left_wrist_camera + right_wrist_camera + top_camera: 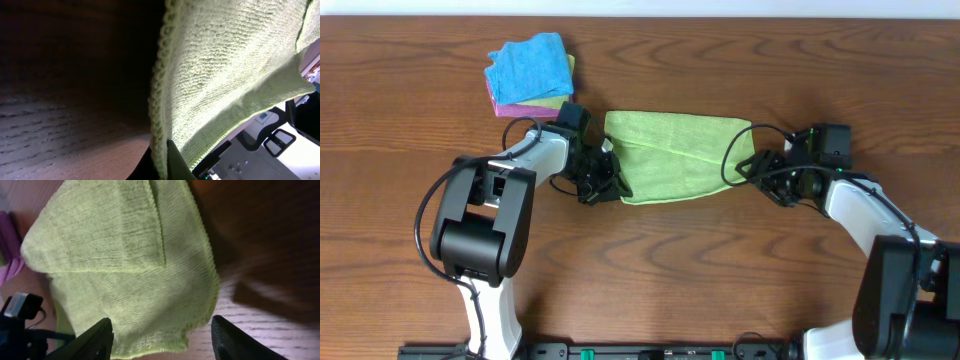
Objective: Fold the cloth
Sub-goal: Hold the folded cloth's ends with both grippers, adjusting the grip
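The lime yellow-green cloth [675,158] lies folded into a long band in the middle of the wooden table, with a flap lying over its top layer. My left gripper [605,182] is at its left end, shut on the cloth's stitched edge [159,100]; the left wrist view shows that edge pinched between the dark fingers [161,162]. My right gripper [750,165] is at the cloth's right end. It stands open [162,335], and the cloth's near corner [150,340] lies on the table between its two fingers [92,340], touching neither.
A stack of a bright blue cloth [528,65] over yellow and pink ones lies at the back left, just behind the left arm. The pink-purple cloth [10,245] shows at the left edge of the right wrist view. Bare wood [700,270] lies in front.
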Available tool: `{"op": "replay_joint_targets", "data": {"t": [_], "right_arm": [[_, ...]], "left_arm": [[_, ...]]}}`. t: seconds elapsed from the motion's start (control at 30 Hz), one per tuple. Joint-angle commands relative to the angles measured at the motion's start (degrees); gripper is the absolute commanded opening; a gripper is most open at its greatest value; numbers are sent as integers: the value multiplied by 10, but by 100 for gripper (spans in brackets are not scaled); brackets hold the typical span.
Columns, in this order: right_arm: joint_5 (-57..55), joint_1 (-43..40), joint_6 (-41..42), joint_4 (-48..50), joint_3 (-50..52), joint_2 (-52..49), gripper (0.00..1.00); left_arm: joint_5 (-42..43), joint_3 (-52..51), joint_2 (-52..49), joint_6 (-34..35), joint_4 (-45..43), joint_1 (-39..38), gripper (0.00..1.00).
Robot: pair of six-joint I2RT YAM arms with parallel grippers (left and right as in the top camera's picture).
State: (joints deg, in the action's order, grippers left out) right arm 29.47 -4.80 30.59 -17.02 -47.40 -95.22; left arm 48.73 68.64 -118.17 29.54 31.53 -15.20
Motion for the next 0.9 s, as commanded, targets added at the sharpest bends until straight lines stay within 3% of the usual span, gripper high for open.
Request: {"op": "replay_joint_targets", "data": {"t": [0.0,0.87], "right_arm": [[-17,-4,3,4,2,4,63],[-31,15,29,40,2,-35,52]], "left_arm": [[4,-5,2,-14,1,2,6],[4,-5,2,-12,-4,2,6]]}}
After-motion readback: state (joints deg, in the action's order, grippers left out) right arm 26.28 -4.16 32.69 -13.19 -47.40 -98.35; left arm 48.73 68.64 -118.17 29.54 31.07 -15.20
